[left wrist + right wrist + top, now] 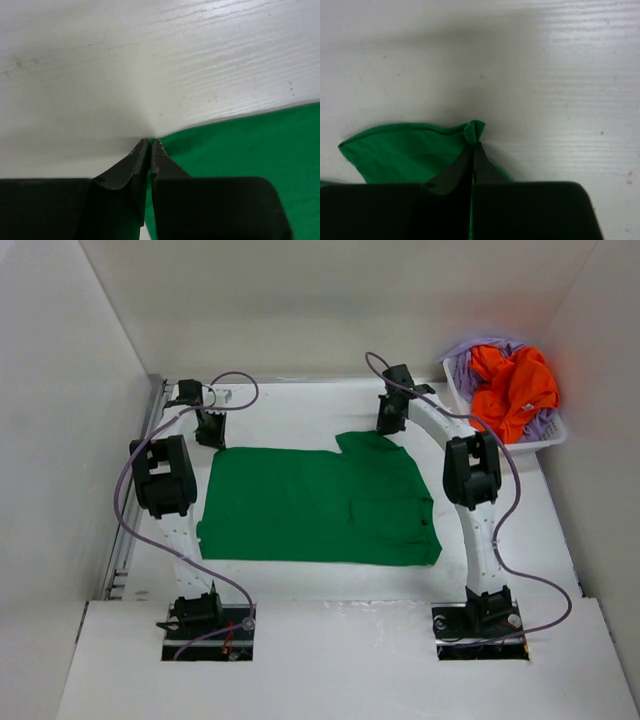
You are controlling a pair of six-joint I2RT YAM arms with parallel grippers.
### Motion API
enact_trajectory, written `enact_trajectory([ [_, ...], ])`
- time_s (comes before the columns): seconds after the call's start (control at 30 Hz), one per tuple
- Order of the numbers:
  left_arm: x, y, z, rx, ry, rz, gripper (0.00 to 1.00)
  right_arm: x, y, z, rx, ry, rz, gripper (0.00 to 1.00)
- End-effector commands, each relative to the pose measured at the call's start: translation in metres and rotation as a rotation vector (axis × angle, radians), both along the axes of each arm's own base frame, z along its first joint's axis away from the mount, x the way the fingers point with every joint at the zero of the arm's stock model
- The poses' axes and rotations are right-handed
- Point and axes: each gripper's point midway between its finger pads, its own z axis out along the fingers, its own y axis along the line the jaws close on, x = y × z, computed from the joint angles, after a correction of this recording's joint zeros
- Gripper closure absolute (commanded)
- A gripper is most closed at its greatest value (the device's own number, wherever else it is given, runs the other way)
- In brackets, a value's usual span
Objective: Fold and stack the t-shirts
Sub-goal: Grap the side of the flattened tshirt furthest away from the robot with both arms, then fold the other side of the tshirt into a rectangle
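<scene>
- On the tabletop (330,585), the green t-shirt (310,505) lies partly folded; we judge its near side already folded in.
- The orange t-shirt (515,385) and lavender t-shirt (470,365) sit crumpled in the basket (555,435); nothing is stacked.
- Our left end effector (150,145) and right end effector (474,145) each pinch one of its far corners.

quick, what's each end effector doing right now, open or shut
Left end effector: shut, pinching the edge of the green t-shirt.
Right end effector: shut on a bunched corner of the green t-shirt.
</scene>
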Motion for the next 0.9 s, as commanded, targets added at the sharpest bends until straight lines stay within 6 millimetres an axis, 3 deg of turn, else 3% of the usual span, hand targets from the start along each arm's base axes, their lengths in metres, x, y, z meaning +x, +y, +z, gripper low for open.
enact_trajectory([
  [0.0,-0.022,-0.011,0.029,-0.037,-0.008,-0.034,1.00,-0.009,0.012,0.069,0.050,-0.118,0.015,1.00],
  [0.13,-0.033,-0.004,0.061,0.043,-0.112,-0.092,1.00,-0.049,0.004,0.088,0.073,-0.157,-0.004,1.00],
  [0.27,-0.055,0.008,0.075,0.161,-0.161,-0.163,1.00,-0.101,-0.008,0.097,0.105,-0.174,-0.029,1.00],
  [0.5,-0.096,0.033,0.068,0.296,-0.143,-0.249,1.00,-0.191,-0.008,0.071,0.128,-0.107,-0.037,1.00],
  [0.7,-0.119,0.036,0.053,0.328,-0.109,-0.303,1.00,-0.234,-0.016,0.050,0.135,-0.064,-0.078,1.00],
  [0.87,-0.127,0.038,0.049,0.353,-0.108,-0.318,1.00,-0.246,-0.022,0.051,0.144,-0.074,-0.104,1.00],
])
